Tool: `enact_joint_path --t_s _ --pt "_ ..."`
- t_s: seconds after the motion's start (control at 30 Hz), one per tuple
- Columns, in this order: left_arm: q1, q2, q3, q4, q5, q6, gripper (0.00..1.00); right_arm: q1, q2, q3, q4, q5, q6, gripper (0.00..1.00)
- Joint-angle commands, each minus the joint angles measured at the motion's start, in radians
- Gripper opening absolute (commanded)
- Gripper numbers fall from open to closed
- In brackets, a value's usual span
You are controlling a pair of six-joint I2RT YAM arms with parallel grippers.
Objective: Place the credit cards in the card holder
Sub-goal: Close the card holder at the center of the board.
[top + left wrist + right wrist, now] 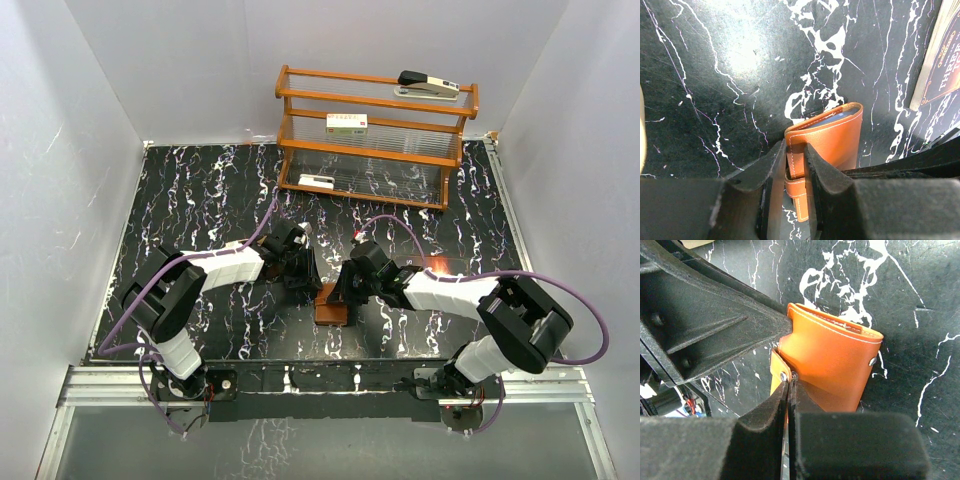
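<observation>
— While both arms reach in at the near edge of the black, white-veined marble table (200, 190), how many card holders do you count?

— One: a small brown leather bifold card holder (333, 304), midway along that edge, between the two grippers.

— And the grippers?

— The left gripper (795, 150) is nearly closed, its fingers either side of one leather flap. The right gripper (789, 381) is fully closed, with its tips at the snap strap (776, 371). Whether it pinches the strap, I cannot tell.

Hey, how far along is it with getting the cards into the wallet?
No loose credit cards are in view, so loading looks done, though the folded card holder hides its pockets. In hand: left gripper straddles its edge, right gripper pinches its snap strap. Left: probably snapping it shut.
</observation>
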Motion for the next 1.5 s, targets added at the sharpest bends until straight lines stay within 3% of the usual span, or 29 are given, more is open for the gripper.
enact_joint_path --t_s 0.0,0.67,1.03,1.33,1.47 --pt "-0.002 -0.001 -0.024 -0.047 -0.005 0.011 0.2 0.001 -0.017 0.006 0.019 0.012 0.009 0.0" --pt "-0.003 0.004 -0.006 -0.05 0.004 0.005 0.22 0.001 0.028 -0.001 -0.003 0.014 0.013 0.0" --pt "-0.005 -0.123 0.007 -0.091 0.02 -0.01 0.26 0.002 0.044 -0.001 -0.007 0.026 0.021 0.0" --pt "-0.039 -0.142 -0.018 -0.07 0.106 -0.009 0.01 0.001 0.037 -0.001 -0.016 0.035 0.024 0.0" --pt "-0.051 -0.115 -0.024 -0.054 0.135 -0.006 0.0 0.001 0.042 -0.003 -0.015 0.036 0.028 0.0"
